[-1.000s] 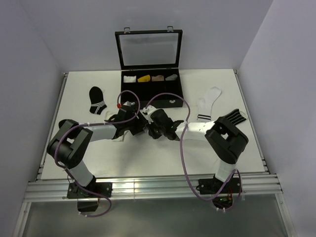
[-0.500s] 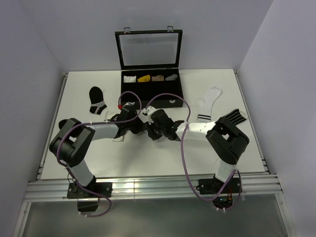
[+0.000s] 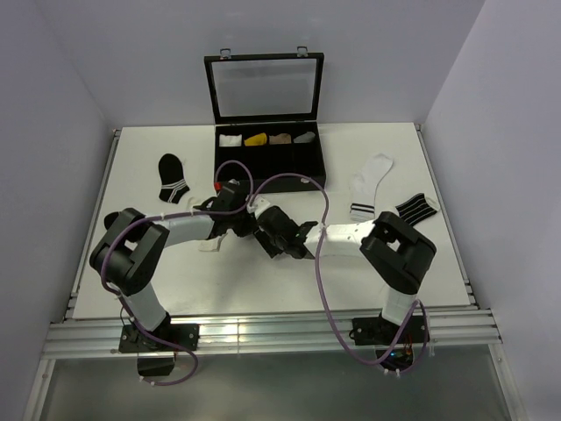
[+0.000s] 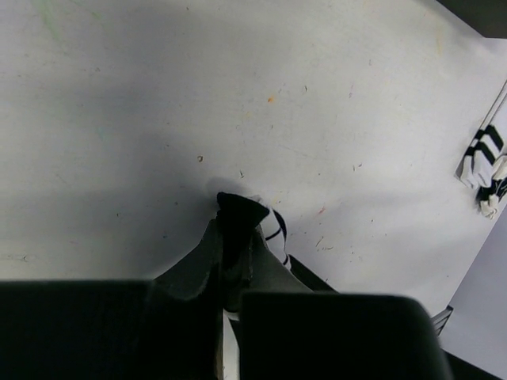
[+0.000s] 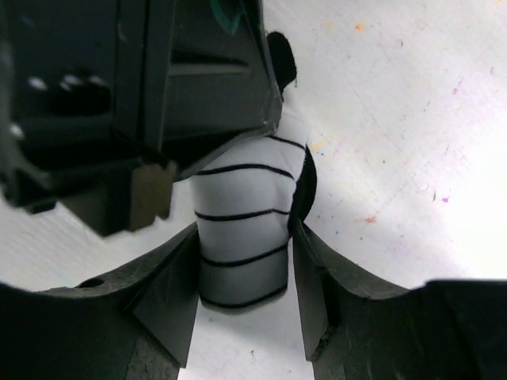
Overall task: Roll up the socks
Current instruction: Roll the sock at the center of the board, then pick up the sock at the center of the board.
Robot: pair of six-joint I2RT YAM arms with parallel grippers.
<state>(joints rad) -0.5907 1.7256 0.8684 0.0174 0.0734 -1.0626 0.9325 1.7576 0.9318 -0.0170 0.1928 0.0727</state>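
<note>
A white sock with thin black lines (image 5: 242, 229) lies bunched on the table between the two grippers. Its black end (image 4: 238, 207) sticks up between the fingers of my left gripper (image 4: 231, 237), which is shut on it. My right gripper (image 5: 244, 265) faces the left one, with its open jaws on either side of the white lined part. The right finger (image 5: 317, 269) stands a little clear of the fabric. From above, both grippers (image 3: 254, 224) meet just in front of the case. The other sock of the pair cannot be made out.
An open black case (image 3: 267, 145) holds rolled socks in its back row. A black sock with white stripes (image 3: 173, 178) lies to the left. A white sock with a dark cuff band (image 3: 370, 184) and a black striped sock (image 3: 414, 208) lie to the right.
The left gripper has shut on the sock's black end. The right gripper's jaws have widened around the sock. The right wrist has shifted slightly left.
</note>
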